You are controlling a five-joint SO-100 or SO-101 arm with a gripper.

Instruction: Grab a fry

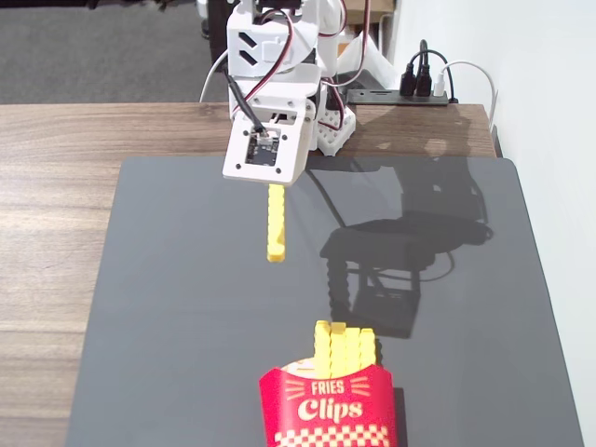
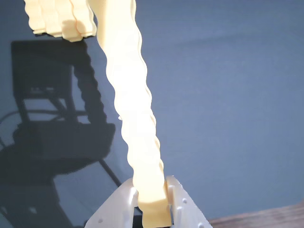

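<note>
A yellow crinkle-cut fry [image 1: 276, 223] hangs from my white gripper [image 1: 273, 186], held above the dark grey mat [image 1: 186, 307] in the fixed view. In the wrist view the same fry [image 2: 135, 109] runs up from my gripper [image 2: 153, 202], whose two white fingers are shut on its lower end. The red "Fries Clips" carton [image 1: 329, 410] stands at the mat's near edge with several more fries [image 1: 344, 349] sticking out of it. Their tips show at the top left of the wrist view [image 2: 59, 19].
The mat lies on a wooden table [image 1: 56, 186]. The arm's base [image 1: 326, 102] stands at the far edge with cables and a black power strip [image 1: 410, 93] to the right of it. A white wall runs along the right side [image 1: 559, 140].
</note>
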